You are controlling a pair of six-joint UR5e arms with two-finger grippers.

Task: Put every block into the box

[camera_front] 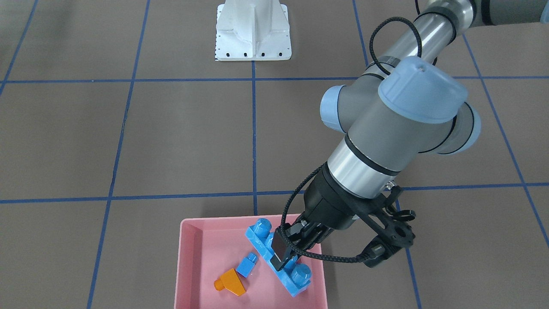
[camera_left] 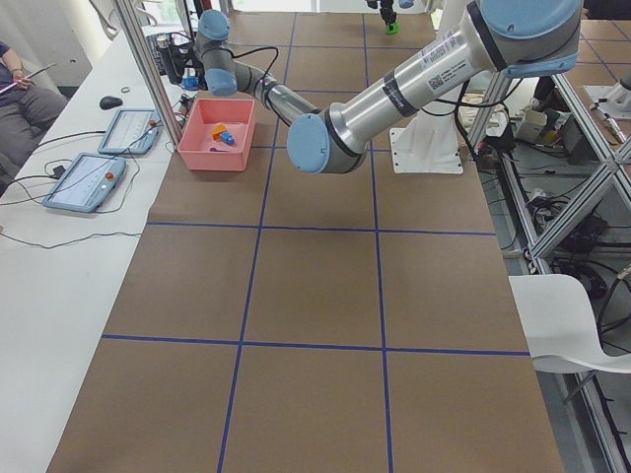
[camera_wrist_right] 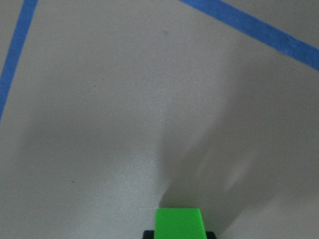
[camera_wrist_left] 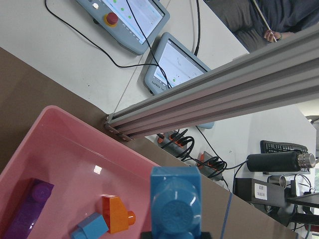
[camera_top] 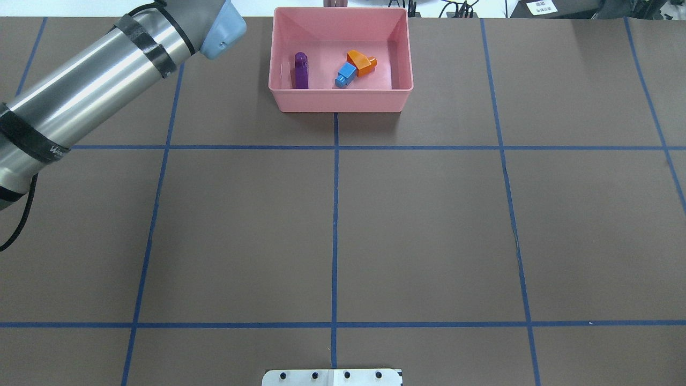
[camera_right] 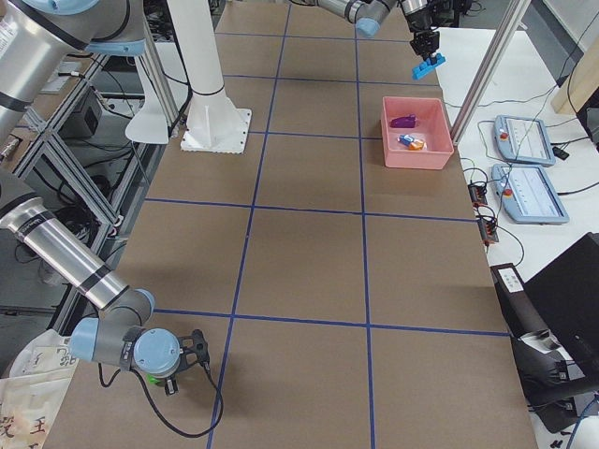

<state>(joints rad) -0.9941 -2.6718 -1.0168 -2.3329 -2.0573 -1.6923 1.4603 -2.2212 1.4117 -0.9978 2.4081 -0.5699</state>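
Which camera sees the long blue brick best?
The front-facing view: the long blue brick shows nearly whole in the left gripper. The left wrist view shows only its end, the right side view a speck, the overhead none.

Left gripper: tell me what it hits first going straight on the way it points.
The left gripper, shut on the long blue brick, points down past the pink box. The brick would probably meet the table edge by the metal post first; depth is unclear.
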